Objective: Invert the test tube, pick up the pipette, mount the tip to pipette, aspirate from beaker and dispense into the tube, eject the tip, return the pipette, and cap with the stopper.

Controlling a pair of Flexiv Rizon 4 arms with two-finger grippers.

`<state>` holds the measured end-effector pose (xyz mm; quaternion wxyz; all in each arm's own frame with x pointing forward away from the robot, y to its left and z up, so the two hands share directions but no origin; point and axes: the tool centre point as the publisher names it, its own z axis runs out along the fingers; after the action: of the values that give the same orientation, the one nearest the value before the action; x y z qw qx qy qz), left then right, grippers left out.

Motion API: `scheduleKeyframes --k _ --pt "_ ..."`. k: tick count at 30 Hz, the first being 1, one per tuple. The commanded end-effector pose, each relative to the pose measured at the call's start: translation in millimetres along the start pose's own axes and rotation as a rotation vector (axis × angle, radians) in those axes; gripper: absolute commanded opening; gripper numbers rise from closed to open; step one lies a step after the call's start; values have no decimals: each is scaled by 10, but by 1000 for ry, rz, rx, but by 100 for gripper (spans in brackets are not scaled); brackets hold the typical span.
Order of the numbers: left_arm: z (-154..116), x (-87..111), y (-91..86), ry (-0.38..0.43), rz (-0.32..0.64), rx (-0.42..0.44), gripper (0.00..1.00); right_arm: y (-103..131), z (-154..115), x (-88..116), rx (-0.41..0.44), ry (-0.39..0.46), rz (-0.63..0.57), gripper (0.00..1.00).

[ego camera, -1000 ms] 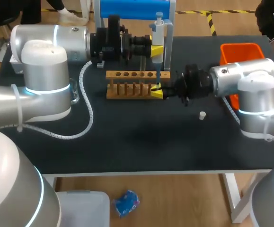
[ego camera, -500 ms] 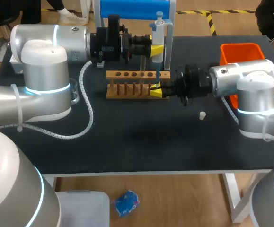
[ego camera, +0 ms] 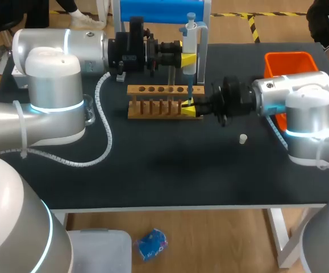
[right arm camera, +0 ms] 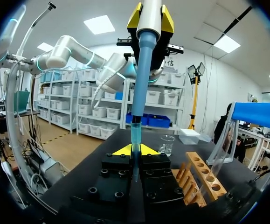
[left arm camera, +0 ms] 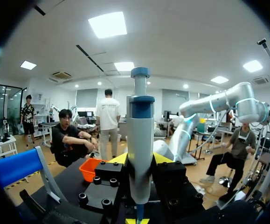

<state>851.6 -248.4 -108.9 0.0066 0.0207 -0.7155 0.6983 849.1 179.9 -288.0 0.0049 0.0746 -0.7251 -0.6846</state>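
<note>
pipette (left arm camera: 140,140): lower end cut off by the edge in left wrist view
pipette tip (right arm camera: 141,84): end hidden down in right gripper (right arm camera: 135,150)
test tube: couldn't be told apart from tip and rack (ego camera: 163,102) in any view
right gripper: closed on pipette tip
beaker (right arm camera: 166,143): small, fill level unreadable; mostly behind left arm (ego camera: 56,96) in head view
stopper (ego camera: 242,138): tiny, shape unclear
orange bin (ego camera: 289,61): near side hidden by right arm (ego camera: 295,96)

The right arm's claw (ego camera: 191,107) has stayed at the right end of the light wooden test-tube rack (ego camera: 158,101).
</note>
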Motion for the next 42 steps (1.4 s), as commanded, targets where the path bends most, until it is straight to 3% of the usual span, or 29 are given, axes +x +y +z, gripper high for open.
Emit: scheduleKeyframes --k 1,42 --pt "0 -2 48 1 0 1 0 34 -8 14 1 3 8 0" --pt "0 -2 48 1 0 1 0 193 -64 -73 60 12 -17 0"
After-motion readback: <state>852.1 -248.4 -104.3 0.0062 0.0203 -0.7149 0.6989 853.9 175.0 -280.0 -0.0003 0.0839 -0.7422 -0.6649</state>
